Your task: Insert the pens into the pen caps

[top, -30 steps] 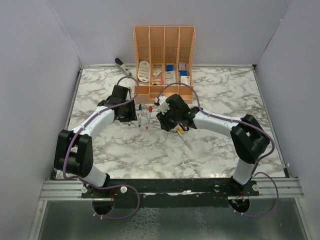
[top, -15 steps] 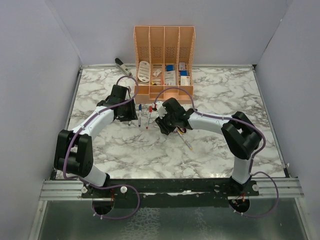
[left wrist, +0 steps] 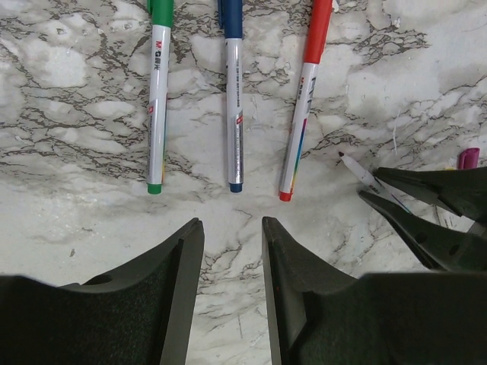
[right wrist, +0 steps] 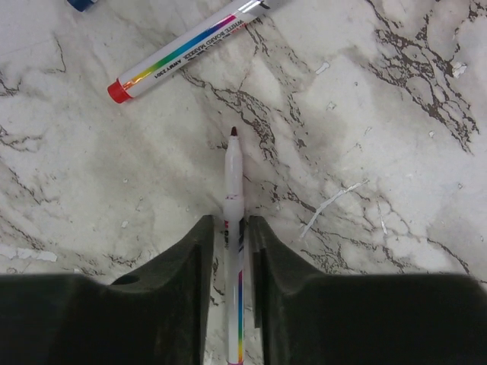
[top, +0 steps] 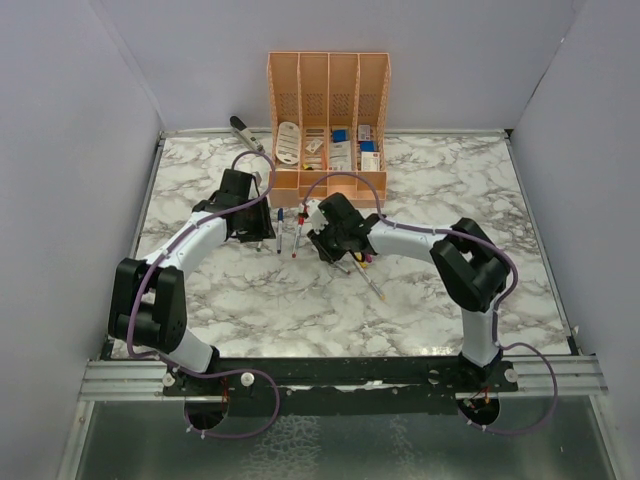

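Note:
Three pens with caps on, green (left wrist: 157, 106), blue (left wrist: 234, 106) and red (left wrist: 303, 106), lie side by side ahead of my left gripper (left wrist: 233, 222), which is open over bare marble. An uncapped pen (right wrist: 233, 175) with a dark purple tip lies on the table. My right gripper (right wrist: 230, 222) straddles its barrel, jaws narrow with a thin gap on each side. The left wrist view shows those right fingers (left wrist: 426, 205) and a purple pen cap (left wrist: 467, 158) beside them. From above, the left gripper (top: 262, 238) and right gripper (top: 325, 245) flank the pens.
A peach organizer (top: 328, 90) with blue and white items stands at the back. A grey-black stapler (top: 245, 130) lies at its left. Another pen (top: 372, 285) lies on the marble on the near side of the right wrist. White walls close in three sides.
My right gripper has lowered onto the uncapped pen, and its jaws have narrowed around the barrel. The left arm has not moved.

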You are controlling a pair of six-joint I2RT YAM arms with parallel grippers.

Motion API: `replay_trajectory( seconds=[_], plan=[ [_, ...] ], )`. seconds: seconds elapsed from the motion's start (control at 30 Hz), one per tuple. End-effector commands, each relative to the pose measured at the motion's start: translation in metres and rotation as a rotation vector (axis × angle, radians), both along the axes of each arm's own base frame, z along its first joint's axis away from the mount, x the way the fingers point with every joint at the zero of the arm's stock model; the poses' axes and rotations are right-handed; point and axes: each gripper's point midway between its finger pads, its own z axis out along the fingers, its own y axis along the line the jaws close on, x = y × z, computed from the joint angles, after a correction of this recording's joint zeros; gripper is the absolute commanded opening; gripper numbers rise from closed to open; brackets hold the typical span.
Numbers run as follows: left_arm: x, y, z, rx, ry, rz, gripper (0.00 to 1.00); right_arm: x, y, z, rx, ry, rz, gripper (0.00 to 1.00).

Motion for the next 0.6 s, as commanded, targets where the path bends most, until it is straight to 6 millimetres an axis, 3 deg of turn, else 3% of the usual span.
replay_trajectory(
  seconds=[0.0,0.1,0.27,0.37,0.57],
  plan=[
    [0.007,-0.002,0.004,-0.024,-0.018,-0.015,0.39,-0.001,-0.002,-0.015,-0.045,0.033,-0.031,0.17],
    [0.008,-0.002,0.004,-0.029,-0.020,-0.017,0.39,-0.004,-0.008,-0.023,-0.078,0.060,-0.058,0.02],
    [0.009,-0.004,0.004,-0.034,-0.020,-0.040,0.38,0.002,-0.013,-0.017,-0.087,0.051,-0.141,0.01],
    [0.010,-0.006,0.006,-0.041,-0.030,-0.057,0.37,0.012,-0.004,0.010,-0.026,0.019,-0.184,0.01],
    [0.016,-0.017,0.025,-0.093,-0.122,-0.111,0.36,0.041,0.008,0.086,0.140,-0.108,-0.320,0.01]
  ],
)
